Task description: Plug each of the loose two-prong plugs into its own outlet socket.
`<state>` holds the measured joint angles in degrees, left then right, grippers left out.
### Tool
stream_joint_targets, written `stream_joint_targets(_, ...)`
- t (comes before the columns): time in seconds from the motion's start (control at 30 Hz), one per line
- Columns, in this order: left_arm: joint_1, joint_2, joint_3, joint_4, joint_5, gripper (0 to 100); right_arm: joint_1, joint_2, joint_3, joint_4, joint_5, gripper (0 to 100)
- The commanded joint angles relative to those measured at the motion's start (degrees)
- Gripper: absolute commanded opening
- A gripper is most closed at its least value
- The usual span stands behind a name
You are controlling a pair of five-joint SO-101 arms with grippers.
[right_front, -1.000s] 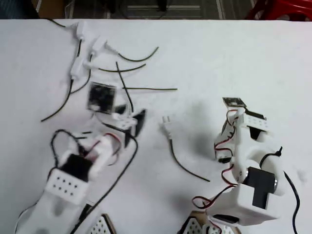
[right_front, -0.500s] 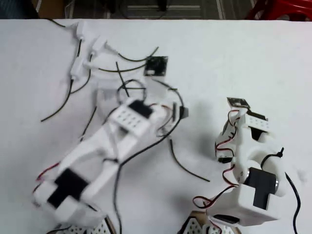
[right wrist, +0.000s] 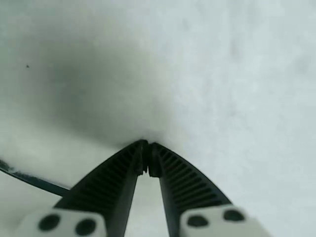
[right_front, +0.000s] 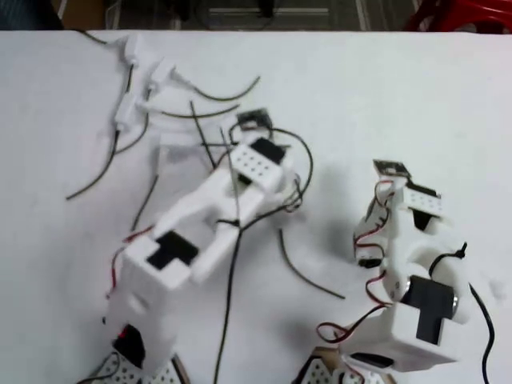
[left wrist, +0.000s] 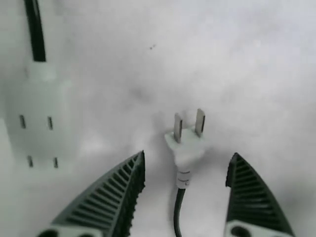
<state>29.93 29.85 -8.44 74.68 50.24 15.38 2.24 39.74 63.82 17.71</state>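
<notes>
Grasp step, probably: the two-prong plug (left wrist: pixel 186 143) is straddled on the table (left wrist: pixel 256 59) by the spread-open left hand (left wrist: pixel 187 157), mid-frame overhead. Closing on it is needed next. The right hand (right wrist: pixel 147 148) is clenched, empty.

I see a white two-prong plug (left wrist: pixel 186 145) lying flat and unplugged, prongs bare, its black cord trailing behind it. Near it lies a white outlet socket (left wrist: pixel 37 129) with two slot pairs, both empty. In the high view's upper left lie more white corded connectors (right_front: pixel 126 112), too small to tell apart.
</notes>
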Motion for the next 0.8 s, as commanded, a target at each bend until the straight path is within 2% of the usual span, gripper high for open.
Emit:
stream_joint_targets(0.0,0.9,3.8,-7.7,3.7,1.1,27,0.9,-0.6,-0.2,-2.1,-0.4,2.1)
stream_joint_targets(0.13,0.9,10.2,-12.2,3.9,1.2,26,0.9,-0.5,-0.2,-2.1,-0.4,2.1)
stream_joint_targets(0.23,0.8,14.0,-16.7,4.9,1.2,20,0.9,-0.5,-0.2,-2.1,-0.4,2.1)
stream_joint_targets(0.33,0.8,17.2,-22.3,8.3,0.9,12,0.9,-0.5,-0.2,-2.1,-0.4,2.1)
stream_joint_targets(0.6,0.9,25.1,-34.2,16.5,0.5,4,0.9,-0.5,-0.2,-2.1,-0.4,2.1)
stream_joint_targets(0.77,1.0,27.6,-41.1,22.9,-10.4,2,0.9,-0.5,-0.3,-2.1,-0.4,2.1)
